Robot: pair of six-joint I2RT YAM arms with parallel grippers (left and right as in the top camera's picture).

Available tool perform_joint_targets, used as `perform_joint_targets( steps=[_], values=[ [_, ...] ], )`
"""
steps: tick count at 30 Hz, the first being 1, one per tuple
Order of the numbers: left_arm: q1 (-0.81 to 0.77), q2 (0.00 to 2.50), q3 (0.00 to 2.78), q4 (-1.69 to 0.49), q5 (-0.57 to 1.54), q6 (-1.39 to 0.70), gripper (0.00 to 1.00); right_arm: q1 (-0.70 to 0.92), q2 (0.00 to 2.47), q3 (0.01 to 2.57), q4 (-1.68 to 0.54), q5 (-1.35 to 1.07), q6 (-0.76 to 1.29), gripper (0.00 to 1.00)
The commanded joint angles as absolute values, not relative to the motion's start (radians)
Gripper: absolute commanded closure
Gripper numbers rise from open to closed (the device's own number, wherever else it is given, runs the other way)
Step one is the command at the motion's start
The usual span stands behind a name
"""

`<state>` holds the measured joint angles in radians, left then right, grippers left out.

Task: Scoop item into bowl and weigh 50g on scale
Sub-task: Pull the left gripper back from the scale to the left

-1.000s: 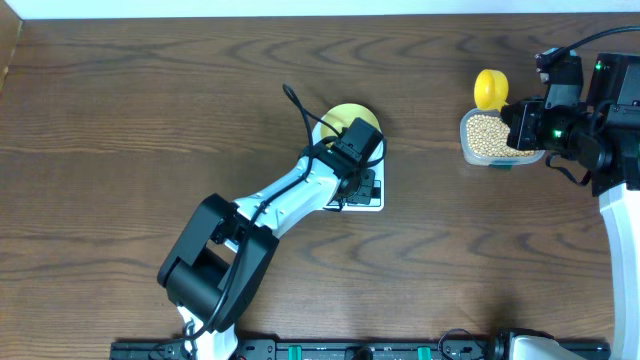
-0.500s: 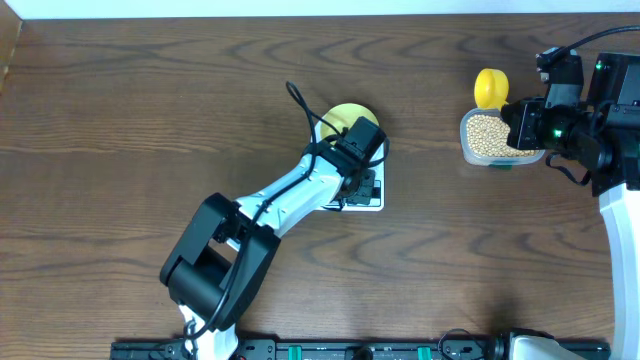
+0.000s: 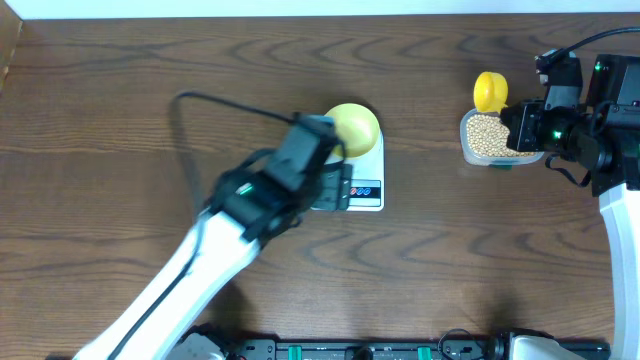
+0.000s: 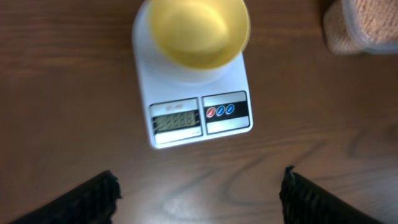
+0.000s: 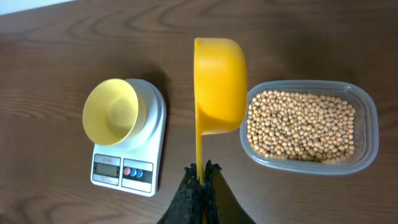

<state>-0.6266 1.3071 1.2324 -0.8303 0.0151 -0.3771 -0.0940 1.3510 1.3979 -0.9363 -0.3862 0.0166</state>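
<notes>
Brown wood-grain table (image 3: 100, 100) beneath white scale (image 3: 366, 192)

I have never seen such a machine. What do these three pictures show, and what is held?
Two robot arms are at a wooden table. One picture looks down from above; the other two come from a camera on each wrist. On the table stand a white scale with an empty yellow bowl on it, and a clear tub of beans. The right gripper is shut on the handle of a yellow scoop, beside the tub. The left gripper is open and holds nothing.
</notes>
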Motion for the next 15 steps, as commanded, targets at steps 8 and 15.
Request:
perform_joint_targets(
  steps=[8,15],
  values=[
    [-0.403,1.085,1.235,-0.991,-0.349,-0.375,0.02,-0.097,1.356,1.410,-0.863,-0.394,-0.028,0.99],
    [-0.369,1.100,1.235,-0.994,-0.352,-0.375,0.02,-0.097,1.374,1.410,-0.816,-0.387,-0.073,0.99]
  ],
)
